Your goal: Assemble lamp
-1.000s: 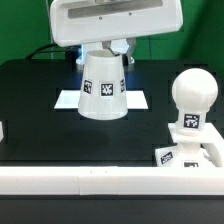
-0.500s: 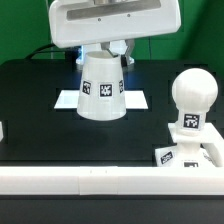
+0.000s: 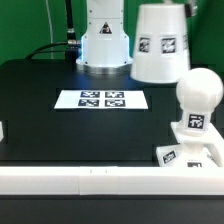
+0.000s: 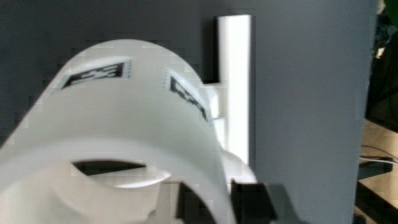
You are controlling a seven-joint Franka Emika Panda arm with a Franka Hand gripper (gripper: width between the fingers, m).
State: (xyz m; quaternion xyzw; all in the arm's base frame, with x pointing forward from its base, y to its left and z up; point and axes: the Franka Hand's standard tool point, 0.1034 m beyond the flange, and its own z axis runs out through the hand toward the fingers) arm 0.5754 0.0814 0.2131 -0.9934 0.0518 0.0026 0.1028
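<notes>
The white tapered shade (image 3: 162, 42) hangs in the air at the exterior view's upper right, tilted, just above the round-headed bulb (image 3: 197, 100). The bulb stands upright on the flat square base (image 3: 190, 156) at the front right. The gripper's fingertips show at the shade's top edge in the exterior view. In the wrist view the shade (image 4: 125, 130) fills the left and lower left of the picture, open end toward the camera. My gripper (image 4: 221, 205) is shut on its wall, one black finger (image 4: 251, 200) outside and one inside.
The marker board (image 3: 100, 99) lies bare on the black table. The robot's white pedestal (image 3: 105, 40) stands behind it. A white rail (image 3: 70, 180) runs along the front edge. A small white object (image 3: 2, 130) shows at the left edge.
The shade was in front of the marker board under the wrist; now it is lifted and carried to the exterior view's right, above the bulb. The wrist has left the frame's top.
</notes>
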